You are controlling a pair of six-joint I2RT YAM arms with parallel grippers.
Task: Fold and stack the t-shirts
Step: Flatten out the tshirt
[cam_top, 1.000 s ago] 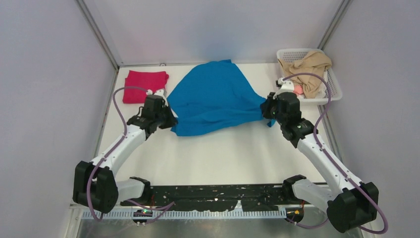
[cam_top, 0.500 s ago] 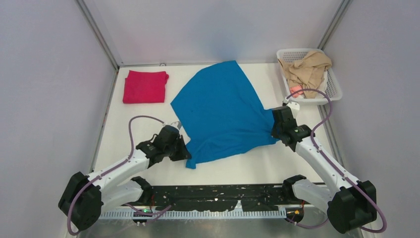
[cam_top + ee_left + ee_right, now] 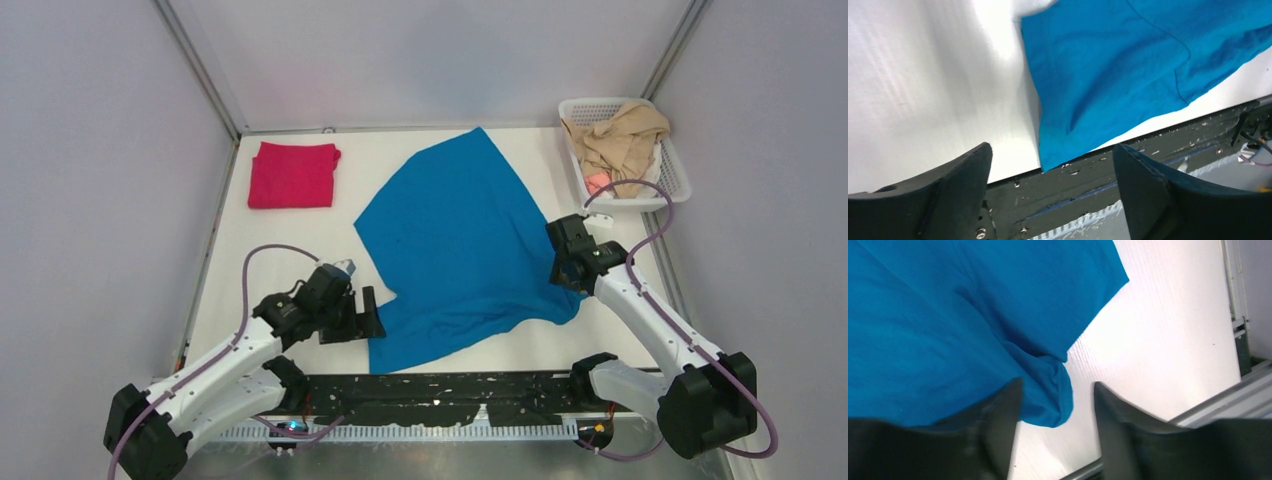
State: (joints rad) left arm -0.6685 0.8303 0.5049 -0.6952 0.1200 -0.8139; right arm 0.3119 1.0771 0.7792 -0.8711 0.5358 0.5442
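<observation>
This was a robotics lab test cell rather than a lived-in room. A white table (image 3: 300,240) stood boxed in on the left, right and far sides by plain pale panels (image 3: 90,200), joined by bare metal posts (image 3: 200,70). Two white-and-black robot arms, the left arm (image 3: 230,350) and the right arm (image 3: 640,310), were bolted to a black mounting plate (image 3: 440,390) along the near edge, with purple cables (image 3: 270,248) looped over them. On the table lay a blue t-shirt (image 3: 460,240) spread mid-table and a folded crimson t-shirt (image 3: 292,175) at the far left. A white plastic basket (image 3: 678,170) of beige cloth (image 3: 620,135) stood at the far right.
</observation>
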